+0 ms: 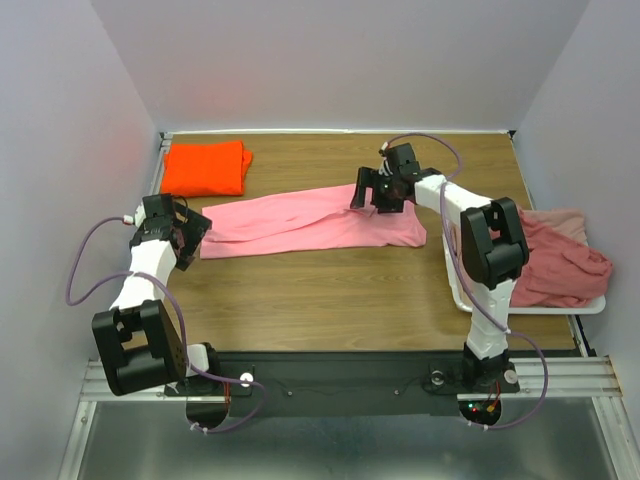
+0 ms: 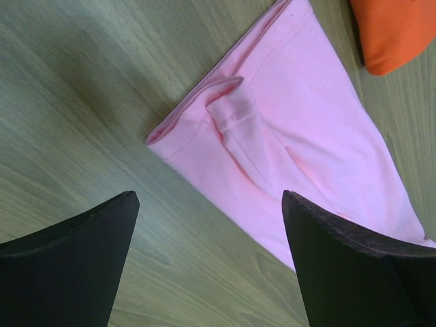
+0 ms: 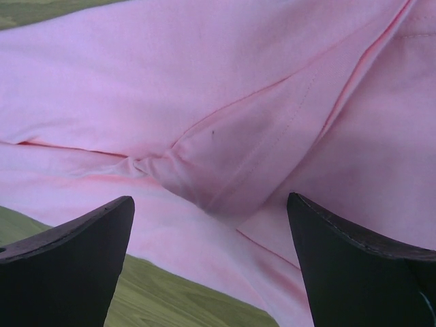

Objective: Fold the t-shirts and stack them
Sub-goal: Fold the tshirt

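Observation:
A light pink t-shirt (image 1: 300, 222) lies as a long folded strip across the middle of the table. My left gripper (image 1: 192, 237) is open at its left end, above the bare wood beside the shirt's corner (image 2: 204, 122). My right gripper (image 1: 368, 195) is open over the shirt's far right part, above a sleeve fold (image 3: 225, 157). A bright orange t-shirt (image 1: 205, 167) lies folded at the far left; its corner shows in the left wrist view (image 2: 392, 30). Dusty rose and pale pink shirts (image 1: 555, 258) are heaped at the right.
A white plastic tray (image 1: 530, 307) at the right edge holds the heaped shirts. The wooden table (image 1: 330, 300) is walled in white on three sides. A metal rail runs along the near edge by the arm bases.

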Controlling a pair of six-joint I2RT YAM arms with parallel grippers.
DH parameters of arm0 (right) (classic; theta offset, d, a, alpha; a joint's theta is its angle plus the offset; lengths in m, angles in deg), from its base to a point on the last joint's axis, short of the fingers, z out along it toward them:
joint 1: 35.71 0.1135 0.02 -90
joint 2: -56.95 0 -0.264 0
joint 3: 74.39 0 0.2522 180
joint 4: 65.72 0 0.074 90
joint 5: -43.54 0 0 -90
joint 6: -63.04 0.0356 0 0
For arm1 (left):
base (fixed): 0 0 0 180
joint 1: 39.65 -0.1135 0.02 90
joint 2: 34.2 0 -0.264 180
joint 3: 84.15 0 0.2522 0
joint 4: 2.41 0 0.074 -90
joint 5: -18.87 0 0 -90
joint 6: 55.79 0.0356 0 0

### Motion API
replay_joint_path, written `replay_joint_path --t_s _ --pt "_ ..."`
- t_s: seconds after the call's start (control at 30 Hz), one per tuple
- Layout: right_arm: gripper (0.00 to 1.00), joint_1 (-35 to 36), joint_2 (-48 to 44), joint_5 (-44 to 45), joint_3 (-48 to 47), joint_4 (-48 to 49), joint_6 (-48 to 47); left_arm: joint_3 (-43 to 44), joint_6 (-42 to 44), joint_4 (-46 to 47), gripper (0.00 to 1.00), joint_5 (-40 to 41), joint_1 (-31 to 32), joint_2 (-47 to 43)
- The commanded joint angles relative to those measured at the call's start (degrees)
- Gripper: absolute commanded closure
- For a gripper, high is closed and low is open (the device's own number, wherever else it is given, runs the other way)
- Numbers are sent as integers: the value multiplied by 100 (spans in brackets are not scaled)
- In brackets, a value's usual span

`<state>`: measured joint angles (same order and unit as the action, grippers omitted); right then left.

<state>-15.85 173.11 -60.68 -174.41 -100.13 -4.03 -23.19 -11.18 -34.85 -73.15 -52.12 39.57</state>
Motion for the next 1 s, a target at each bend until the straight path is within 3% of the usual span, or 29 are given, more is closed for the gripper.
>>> replay_joint_path --t_s 0.0,0.53,0.83,0.97 --pt "0 45 126 -151 -321 315 114 87 126 -13 2 158 -1 -136" --pt "0 45 785 -257 -1217 403 281 105 197 13 2 448 8 -22" --pt "0 45 1962 -310 -3034 395 527 290 241 -66 2 440 8 216" --pt "0 45 1850 -134 -3310 394 466 211 223 83 2 229 8 189"
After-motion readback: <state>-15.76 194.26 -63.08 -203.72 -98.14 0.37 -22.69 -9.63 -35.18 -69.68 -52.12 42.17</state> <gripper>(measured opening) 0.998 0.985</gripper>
